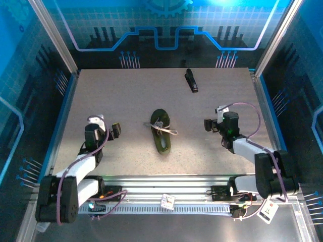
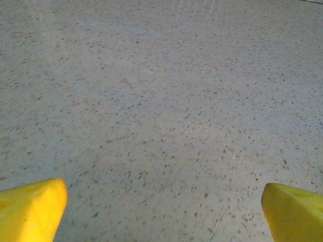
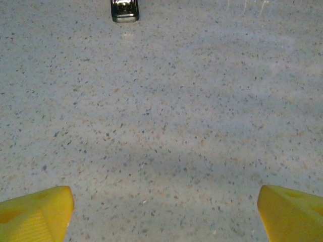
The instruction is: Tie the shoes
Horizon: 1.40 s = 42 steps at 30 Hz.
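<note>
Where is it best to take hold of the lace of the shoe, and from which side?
Probably the loose lace end trailing right of the shoe: it sticks out over the table, so the right gripper can pinch it from above.

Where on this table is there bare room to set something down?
Bare: the far-left corner, left of the black clip; the near strip between the shoe and the rail. Tighter: the middle row, where left gripper and right gripper flank the shoe.
</note>
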{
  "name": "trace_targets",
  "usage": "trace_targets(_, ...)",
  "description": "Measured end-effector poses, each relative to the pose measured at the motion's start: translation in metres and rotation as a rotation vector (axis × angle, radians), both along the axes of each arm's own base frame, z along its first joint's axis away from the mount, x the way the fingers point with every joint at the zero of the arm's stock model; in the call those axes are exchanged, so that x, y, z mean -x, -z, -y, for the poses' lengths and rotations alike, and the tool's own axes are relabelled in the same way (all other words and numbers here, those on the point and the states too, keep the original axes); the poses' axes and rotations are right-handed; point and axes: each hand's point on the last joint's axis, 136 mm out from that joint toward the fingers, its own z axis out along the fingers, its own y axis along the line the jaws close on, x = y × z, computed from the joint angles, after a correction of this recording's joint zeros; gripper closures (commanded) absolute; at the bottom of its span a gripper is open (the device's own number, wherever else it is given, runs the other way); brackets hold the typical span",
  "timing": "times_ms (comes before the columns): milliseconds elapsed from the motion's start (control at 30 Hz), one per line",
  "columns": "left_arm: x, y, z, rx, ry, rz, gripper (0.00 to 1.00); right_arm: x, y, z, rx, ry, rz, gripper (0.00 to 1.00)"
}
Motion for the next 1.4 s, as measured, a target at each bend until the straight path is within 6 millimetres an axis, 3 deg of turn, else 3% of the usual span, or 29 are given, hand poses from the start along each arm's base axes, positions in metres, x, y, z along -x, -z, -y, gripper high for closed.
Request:
trace_targets(167,-0.022,0.001,0.004,-0.011,0.037,0.048,0.01,-0.021,-0.013,0.010,-0.007,0.028,0.125,0.04)
trace_targets(267,-0.038,-0.002,0.005,-0.004,0.049,0.051,0.01,-0.028,-0.005,0.017,-0.013,0.045,0.164,0.00)
trace_targets(367,-0.058,-0.018,0.009,0.005,0.079,0.084,0.01,-0.023,0.014,0.017,-0.020,0.035,0.129,0.00)
trace_targets(433,-0.068,-0.026,0.013,0.012,0.103,0.120,0.00,-0.024,0.014,0.015,-0.022,0.025,0.132,0.00)
trace_targets(500,-0.073,-0.022,0.017,0.020,0.127,0.129,0.01,-0.027,0.008,0.014,-0.025,0.021,0.160,0.00)
trace_targets(667,-0.071,0.007,0.022,0.012,0.149,0.072,0.01,-0.029,0.002,0.013,-0.029,0.016,0.185,0.00)
trace_targets(1400,-0.075,-0.004,0.023,0.003,0.154,0.124,0.00,-0.030,0.000,0.003,-0.016,-0.050,0.193,0.00)
